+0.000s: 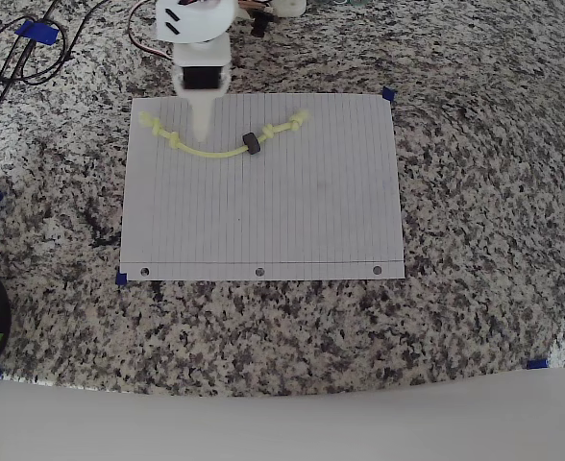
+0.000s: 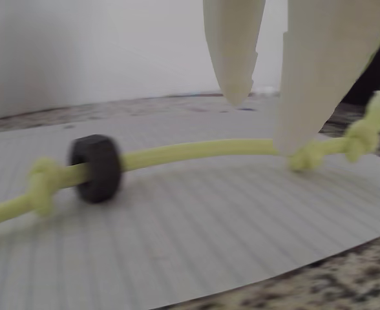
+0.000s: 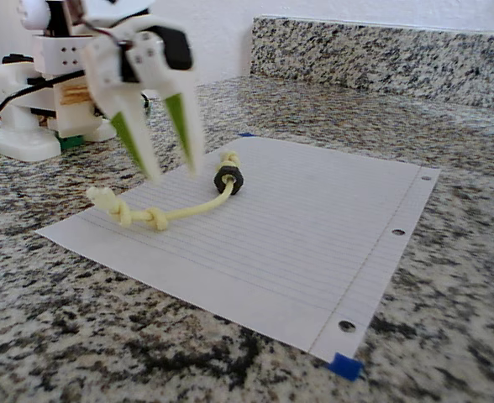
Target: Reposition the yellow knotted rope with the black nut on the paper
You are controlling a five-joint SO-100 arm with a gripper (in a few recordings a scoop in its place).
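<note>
The yellow knotted rope (image 1: 215,152) lies in a shallow curve across the far part of the paper (image 1: 263,211), with the black nut (image 1: 253,144) threaded on it right of its middle. My white gripper (image 1: 203,130) is open over the rope's left half, between the left knots and the nut. In the wrist view the gripper (image 2: 264,123) straddles the rope (image 2: 190,152); one fingertip (image 2: 293,139) reaches down to it beside a knot, and the nut (image 2: 96,168) is off to the left. From the side, the gripper (image 3: 173,172) hovers just above the rope (image 3: 188,210), with the nut (image 3: 228,179) to its right.
The paper (image 3: 314,235) lies on a speckled granite counter (image 1: 475,192), held by blue tape at its corners (image 3: 345,366). Black cables (image 1: 23,53) loop at the far left of the overhead view. The arm's white base (image 3: 28,126) stands behind the paper, and a granite backsplash (image 3: 381,50) rises beyond.
</note>
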